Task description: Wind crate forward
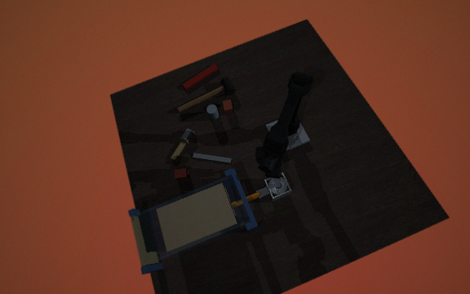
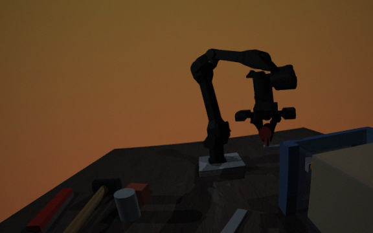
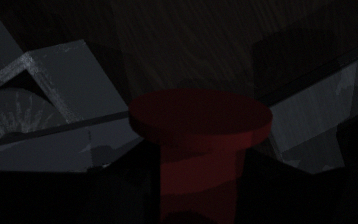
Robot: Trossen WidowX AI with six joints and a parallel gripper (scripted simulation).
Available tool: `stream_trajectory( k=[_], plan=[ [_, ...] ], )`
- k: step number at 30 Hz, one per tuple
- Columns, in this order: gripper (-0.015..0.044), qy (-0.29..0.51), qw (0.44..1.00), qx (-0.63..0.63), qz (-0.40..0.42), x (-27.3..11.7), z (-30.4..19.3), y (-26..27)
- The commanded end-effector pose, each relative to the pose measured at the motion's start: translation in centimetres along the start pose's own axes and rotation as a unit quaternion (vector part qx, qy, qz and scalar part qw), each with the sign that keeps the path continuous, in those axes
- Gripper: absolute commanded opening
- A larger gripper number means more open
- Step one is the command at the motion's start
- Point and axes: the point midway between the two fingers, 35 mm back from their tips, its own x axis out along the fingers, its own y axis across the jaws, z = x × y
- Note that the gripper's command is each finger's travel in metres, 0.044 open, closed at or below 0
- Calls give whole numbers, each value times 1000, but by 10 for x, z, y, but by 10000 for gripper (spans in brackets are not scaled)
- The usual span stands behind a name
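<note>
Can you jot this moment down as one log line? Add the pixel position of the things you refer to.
gripper point(image 2: 267, 140) point(image 3: 185, 140): shut on red knob point(image 2: 265, 133) point(image 3: 200, 115) | crate point(image 1: 196, 216) point(image 2: 351, 181): short of frame point(image 1: 241, 200) point(image 2: 288, 178)

My jaws point(image 2: 267, 131) hang beside the winch point(image 1: 277, 189). Orange strap point(image 1: 246, 199) bars the low way from winch to blue frame point(image 1: 243, 200) point(image 2: 288, 178). Bench point(image 1: 361, 180) open on the winch's far side from the frame. Arm base point(image 1: 305, 138) point(image 2: 206, 168) blocks behind.

Crate point(image 1: 196, 216) point(image 2: 355, 184) inside the cubby point(image 1: 241, 200) point(image 2: 288, 178)

The worktop point(image 1: 365, 163) point(image 2: 160, 171) point(image 3: 190, 45) is viewed steeply from above, obliquely from the side, and closely downward from the wrist.
</note>
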Motion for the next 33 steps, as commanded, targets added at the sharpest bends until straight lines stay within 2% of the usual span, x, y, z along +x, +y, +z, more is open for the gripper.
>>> stream_trajectory(
  k=[1, 33],
  plan=[
    [0, -14, 1000, 4, 1, 1, 13, 4],
    [0, -15, 1000, 4, 2, -1, 52, 33]
  ],
)
